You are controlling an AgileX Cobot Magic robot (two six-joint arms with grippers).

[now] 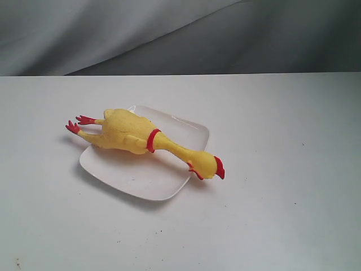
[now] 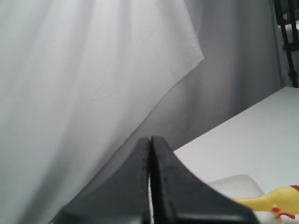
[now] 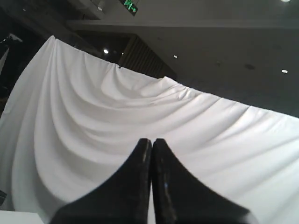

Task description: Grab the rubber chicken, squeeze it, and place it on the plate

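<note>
The yellow rubber chicken (image 1: 132, 134) lies across the white plate (image 1: 163, 180). Its red feet stick out past the plate's left rim and its red-combed head hangs over the right rim onto the table. Neither gripper shows in the exterior view. In the left wrist view my left gripper (image 2: 151, 138) is shut with nothing in it, raised above the table; the rubber chicken's head and neck (image 2: 271, 201) and a corner of the plate (image 2: 236, 184) show low beside it. My right gripper (image 3: 151, 140) is shut and empty, pointing at the backdrop cloth.
A white table (image 1: 282, 169) carries the plate. A grey-white cloth backdrop (image 1: 169, 34) hangs behind the far table edge. A dark frame (image 2: 289, 32) stands at the backdrop's side in the left wrist view.
</note>
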